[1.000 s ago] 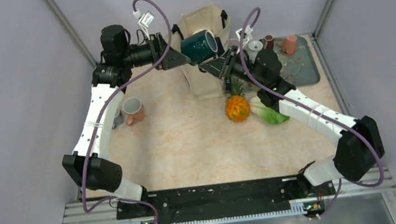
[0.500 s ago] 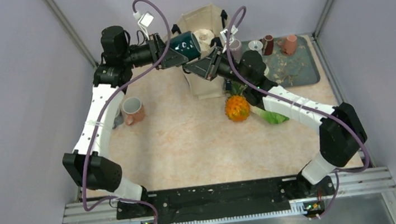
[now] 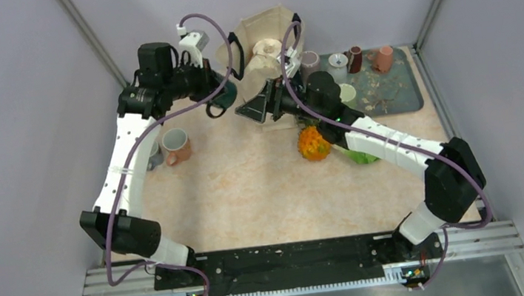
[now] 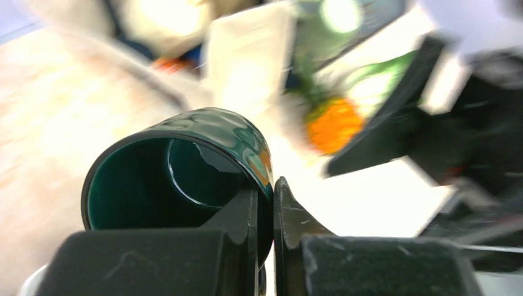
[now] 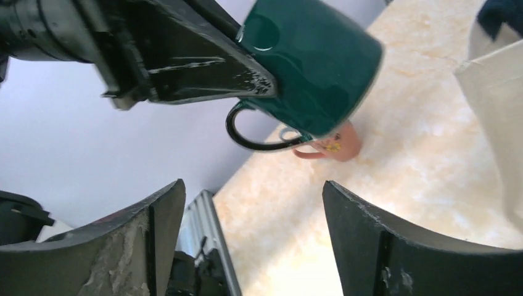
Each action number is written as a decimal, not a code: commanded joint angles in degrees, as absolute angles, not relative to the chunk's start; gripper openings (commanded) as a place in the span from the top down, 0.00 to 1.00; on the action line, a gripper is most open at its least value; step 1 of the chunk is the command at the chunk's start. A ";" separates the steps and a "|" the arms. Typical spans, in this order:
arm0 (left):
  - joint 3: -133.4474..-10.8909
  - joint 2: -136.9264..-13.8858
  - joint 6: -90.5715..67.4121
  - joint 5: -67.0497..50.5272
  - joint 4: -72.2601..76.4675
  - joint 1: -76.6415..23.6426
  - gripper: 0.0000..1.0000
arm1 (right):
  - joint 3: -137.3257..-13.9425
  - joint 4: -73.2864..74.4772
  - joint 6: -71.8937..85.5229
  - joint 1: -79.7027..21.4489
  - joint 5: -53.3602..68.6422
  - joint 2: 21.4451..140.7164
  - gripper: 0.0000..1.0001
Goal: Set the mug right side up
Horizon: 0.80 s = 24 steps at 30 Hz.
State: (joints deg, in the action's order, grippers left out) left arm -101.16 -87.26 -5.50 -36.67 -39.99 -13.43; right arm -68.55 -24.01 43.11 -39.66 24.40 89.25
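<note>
The dark green mug (image 3: 222,97) hangs in the air at the back of the table, left of the canvas bag. My left gripper (image 3: 227,89) is shut on the mug's rim, one finger inside the wall and one outside. In the left wrist view the mug (image 4: 185,166) turns its open mouth toward the camera, with the left gripper (image 4: 265,198) pinching its right wall. My right gripper (image 3: 254,108) stands open just right of the mug and touches nothing. The right wrist view shows the mug (image 5: 314,55) tilted, handle down, above and beyond the open right gripper (image 5: 253,192).
A pink mug (image 3: 175,146) stands upright on the table below the left arm. The canvas bag (image 3: 266,50) stands at the back centre. An orange pineapple toy (image 3: 314,143) and a green vegetable (image 3: 360,154) lie under the right arm. A tray (image 3: 396,97) with small cups sits back right.
The mug passed from the right gripper to the left. The left jaws shut on its rim, the right jaws opened. The mug moved leftward and lower.
</note>
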 commanded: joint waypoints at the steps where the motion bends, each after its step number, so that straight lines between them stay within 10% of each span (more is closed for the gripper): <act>1: -103.88 -84.64 12.28 -13.13 -49.54 -11.87 1.00 | -69.09 -16.88 32.69 -40.08 20.86 82.74 0.15; 24: -132.81 -124.88 33.10 6.37 -62.63 7.59 1.00 | -64.34 -5.84 19.96 -40.08 9.91 75.64 0.09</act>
